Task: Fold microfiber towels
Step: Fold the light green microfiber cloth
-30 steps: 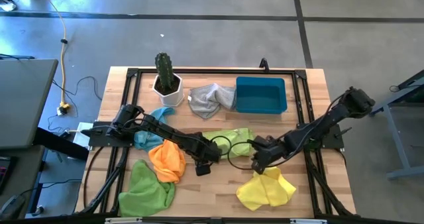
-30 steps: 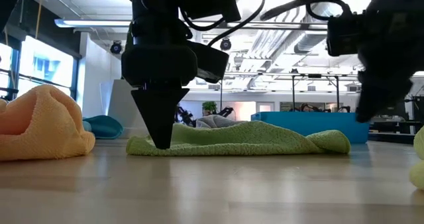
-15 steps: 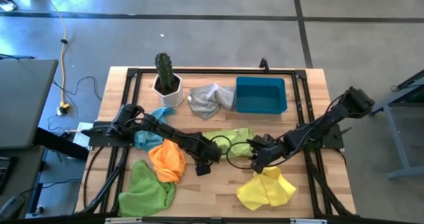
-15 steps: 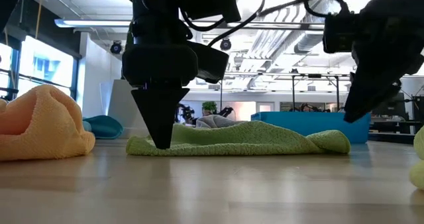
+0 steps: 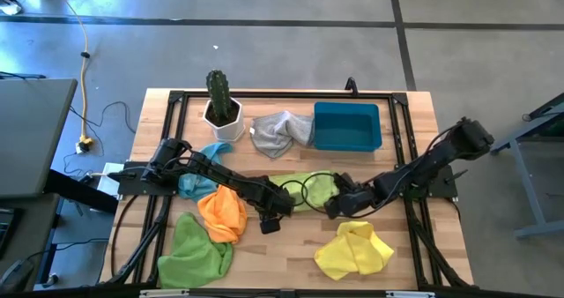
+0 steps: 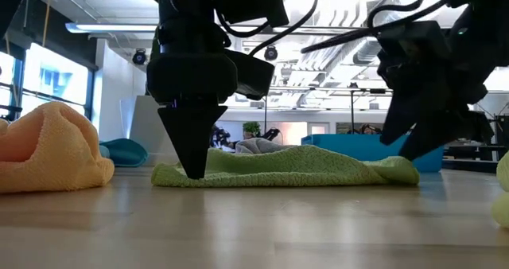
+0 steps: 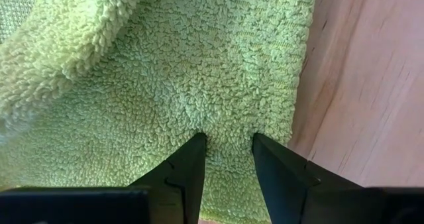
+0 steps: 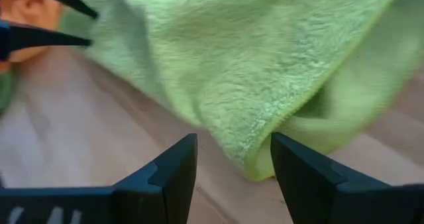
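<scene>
A lime green towel [image 5: 304, 189] lies crumpled flat at the table's middle; it also shows in the low view [image 6: 286, 165]. My left gripper [image 5: 278, 206] stands on the towel's left end, pointing down [image 6: 193, 169], open. My right gripper [image 5: 331, 206] is open at the towel's right end [image 6: 402, 146]. Its fingers stand on either side of a folded corner [image 8: 258, 154]; whether they touch it I cannot tell. A yellow towel [image 5: 355, 249], an orange towel [image 5: 222, 214], a second green towel [image 5: 196, 254], a light blue towel [image 5: 201, 170] and a grey towel [image 5: 282, 130] lie around. My left gripper [image 7: 228, 141] has its two fingertips apart on the lime green towel [image 7: 228, 121], close to the towel's left edge [image 7: 298, 85]. The fingers come from above, pointing down. The towel lies on the table under them, slack.
A blue plastic bin [image 5: 346, 126] and a potted cactus [image 5: 220, 100] stand at the table's far side. The orange towel [image 6: 48, 146] is heaped close to my left gripper. A dark frame [image 5: 176, 100] runs around the tabletop. Bare wood [image 5: 291, 249] lies near the front edge.
My right gripper has gone toward the table's left and far side, away from the yellow towel, and down to the lime green towel's right end. The lime green towel has stayed where it was.
</scene>
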